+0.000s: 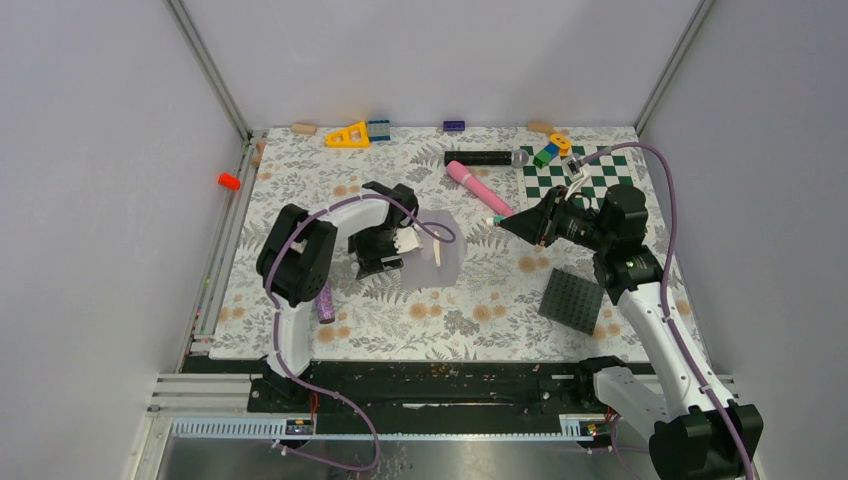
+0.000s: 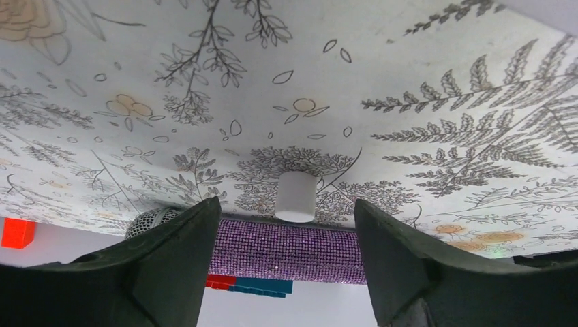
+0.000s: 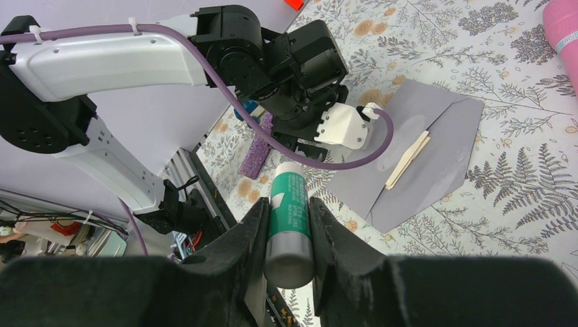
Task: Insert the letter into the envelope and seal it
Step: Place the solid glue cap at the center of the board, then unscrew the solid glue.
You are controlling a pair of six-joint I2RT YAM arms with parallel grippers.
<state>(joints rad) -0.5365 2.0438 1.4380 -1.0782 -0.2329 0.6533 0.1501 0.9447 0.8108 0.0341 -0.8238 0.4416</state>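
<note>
Envelope (image 3: 436, 146) lies flat on the floral table (image 1: 470, 325), with the letter (image 3: 407, 159) showing as a tan strip across it. Left gripper (image 2: 286, 203) is at its left edge, fingers spread and empty. Right gripper (image 3: 286, 208) is well apart, pinching a glue stick (image 3: 288, 182).

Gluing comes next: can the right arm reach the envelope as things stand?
Probably yes: the envelope's side toward the right gripper, shut on the glue stick, lies bare; the left gripper hangs by its far end only.

table (image 1: 480, 300): floral | on it: envelope (image 1: 445, 265); pink cylinder (image 1: 478, 187); checkerboard (image 1: 545, 182); studded plate (image 1: 572, 299); purple glitter stick (image 1: 326, 302)
</note>
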